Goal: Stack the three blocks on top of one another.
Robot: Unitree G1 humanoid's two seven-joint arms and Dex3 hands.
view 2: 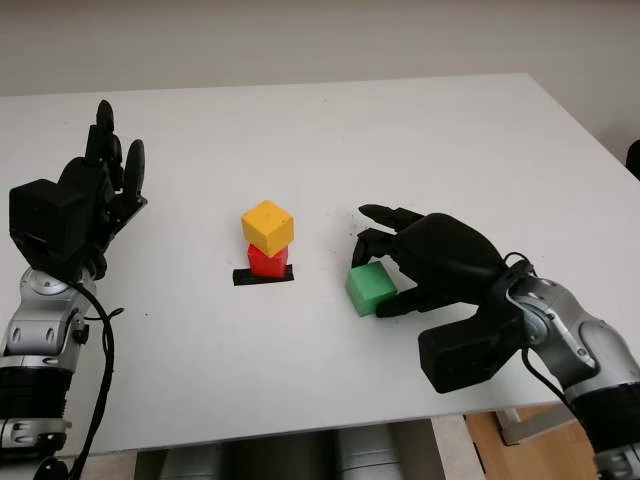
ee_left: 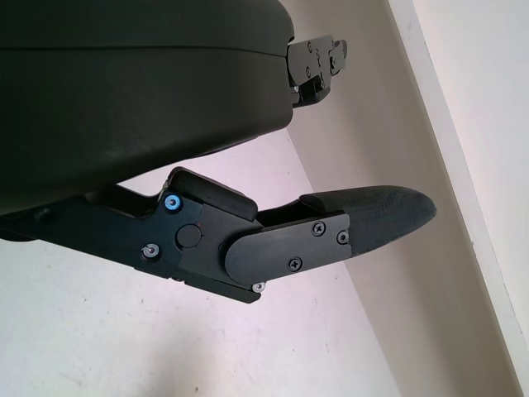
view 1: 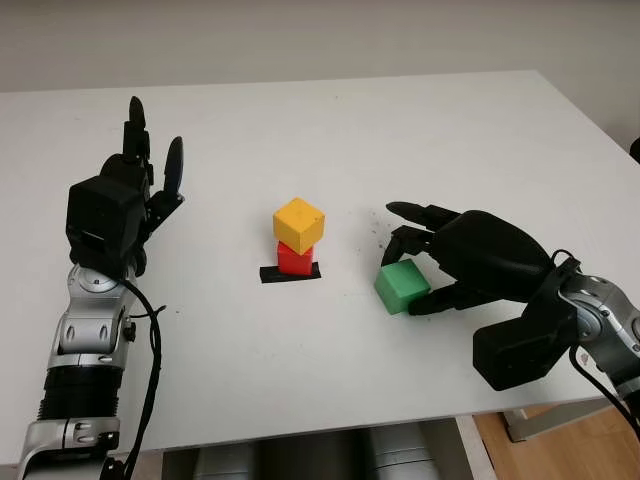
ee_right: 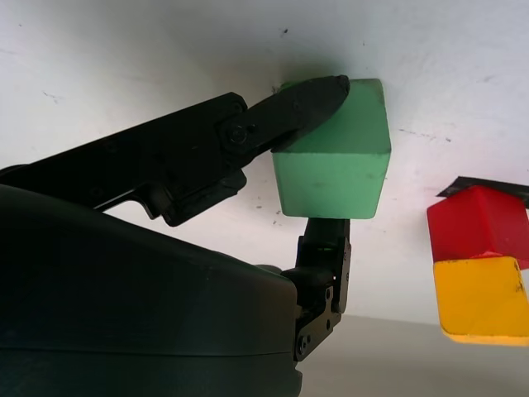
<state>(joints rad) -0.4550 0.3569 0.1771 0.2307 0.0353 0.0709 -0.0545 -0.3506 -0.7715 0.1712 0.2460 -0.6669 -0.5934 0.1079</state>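
While the green block [view 1: 402, 285] sits on the white table [view 1: 420, 130], the right hand [view 1: 470, 262] closes its fingers [ee_right: 291, 107] around it, just right of the stack. There the yellow block [view 1: 298, 224] rests askew on the red block [view 1: 295, 260], which stands on a black tape mark [view 1: 290, 273]. A pale wall [view 1: 300, 40] lies beyond. The left hand [view 1: 125, 205] is open, raised at the table's left.

Near the middle of the white worktop [view 1: 420, 130], a yellow cube block [view 1: 299, 223] sits on a red cube block [view 1: 295, 260], which stands on a black tape strip [view 1: 290, 273]. Just to their right, the green cube block [view 1: 402, 285] rests on the worktop within the right hand [view 1: 440, 262]. The left hand [view 1: 140, 185] is raised well to the left, open.
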